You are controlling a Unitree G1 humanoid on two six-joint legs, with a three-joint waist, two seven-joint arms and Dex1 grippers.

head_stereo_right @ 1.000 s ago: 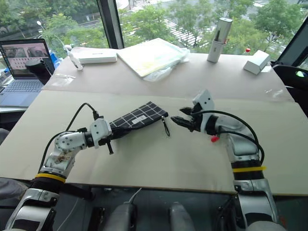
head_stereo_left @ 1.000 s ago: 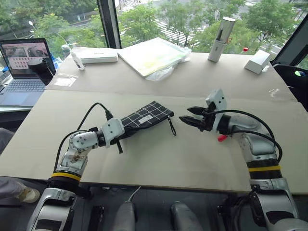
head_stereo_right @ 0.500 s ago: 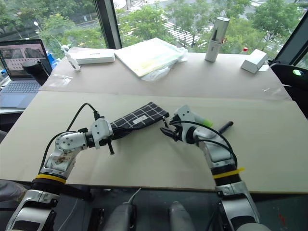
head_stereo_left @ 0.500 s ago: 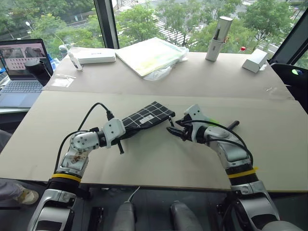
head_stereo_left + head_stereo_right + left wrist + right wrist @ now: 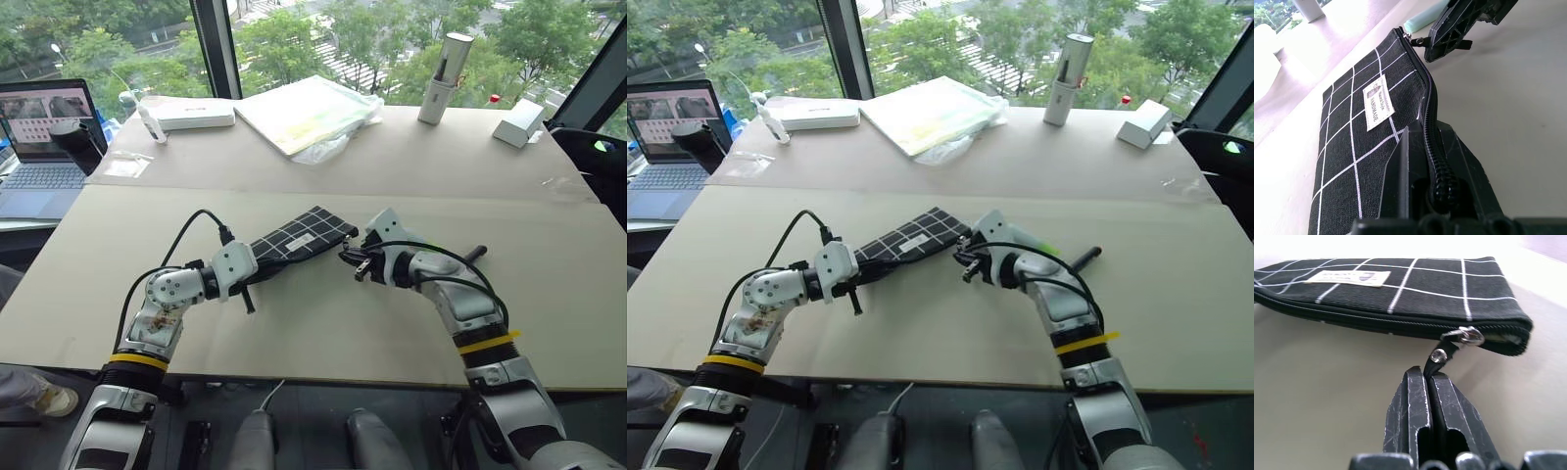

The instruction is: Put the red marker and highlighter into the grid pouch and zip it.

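I read one text only: "HANDMADE" on the small white label (image 5: 1377, 102) sewn to the grid pouch (image 5: 1361, 142); the finer line beside that word is too small for me to make out; the label sits just ahead of the left gripper's (image 5: 1437, 161) jaws, on the fabric beside the zipper.

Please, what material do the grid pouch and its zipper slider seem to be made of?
The grid pouch: apparently woven black fabric, matte, with a visible ribbed weave and white grid lines. The zipper slider: probably metal, since it looks silvery and shiny.

Laptop (image 5: 44, 137), white box (image 5: 520, 123), cylinder (image 5: 444, 67) on table (image 5: 392, 157)
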